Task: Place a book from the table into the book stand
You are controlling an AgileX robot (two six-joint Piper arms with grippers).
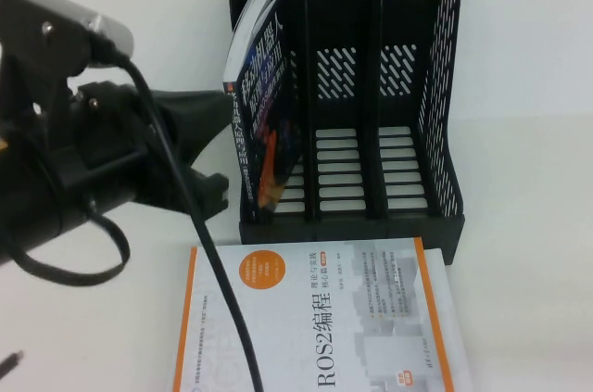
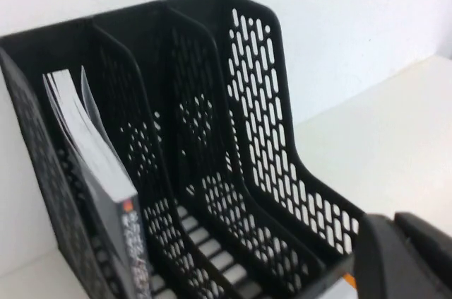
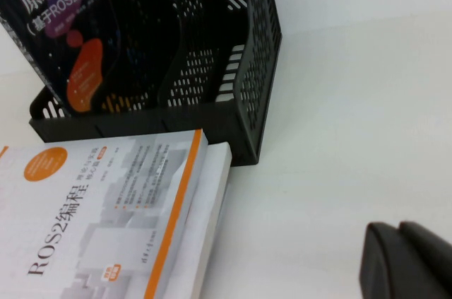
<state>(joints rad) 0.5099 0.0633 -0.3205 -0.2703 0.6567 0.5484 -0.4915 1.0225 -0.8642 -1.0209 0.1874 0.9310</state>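
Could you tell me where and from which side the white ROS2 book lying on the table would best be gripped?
Probably its free long edge on the robot's right. The ROS2 book lies flat on the table, so only edges offer a pinch. Its far edge sits close to the book stand. The left gripper, shut, hangs beside the stand; the right gripper, shut, hovers over bare table on that side.

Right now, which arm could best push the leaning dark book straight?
Probably left: the left claw, shut, sits beside the book stand's left slot, where the book leans. The right claw hangs over the table, farther off.
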